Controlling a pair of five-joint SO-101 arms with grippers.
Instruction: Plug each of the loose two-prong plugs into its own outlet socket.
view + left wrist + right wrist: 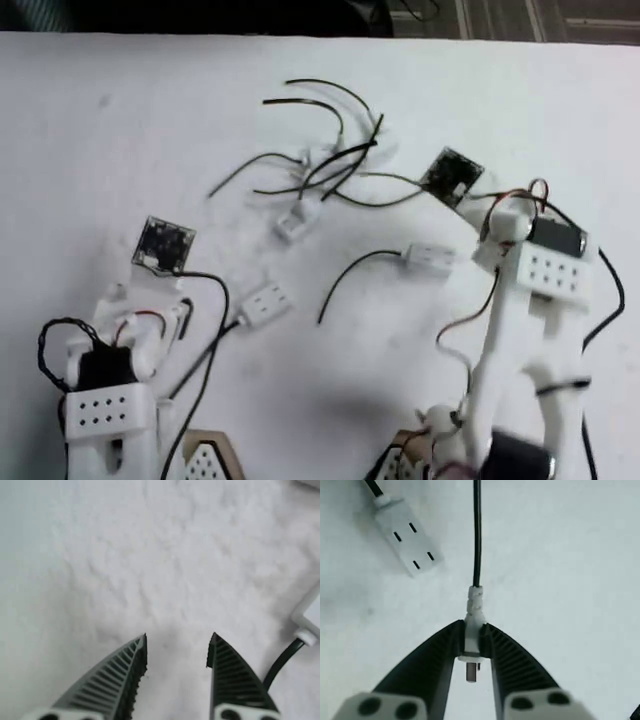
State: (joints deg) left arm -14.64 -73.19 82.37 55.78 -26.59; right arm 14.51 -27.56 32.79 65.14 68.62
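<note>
My right gripper (474,630) is shut on a white two-prong plug (472,641), its prongs pointing back toward the wrist and its black cord (477,535) running away over the table. A white outlet block (405,540) with two pairs of slots lies flat just beyond, to one side. My left gripper (177,640) is open over bare table, with nothing between its fingers. Off to its side lie the corner of another white outlet block (311,614) and its black cord (280,665). In the high view the right arm (530,270) stands at the right and the left arm (125,340) at the lower left.
Several white outlet blocks lie on the white table (90,150): one (265,302) near the left arm, one (430,258) near the right arm, one (293,222) mid-table. A tangle of black cords (325,160) lies beyond them.
</note>
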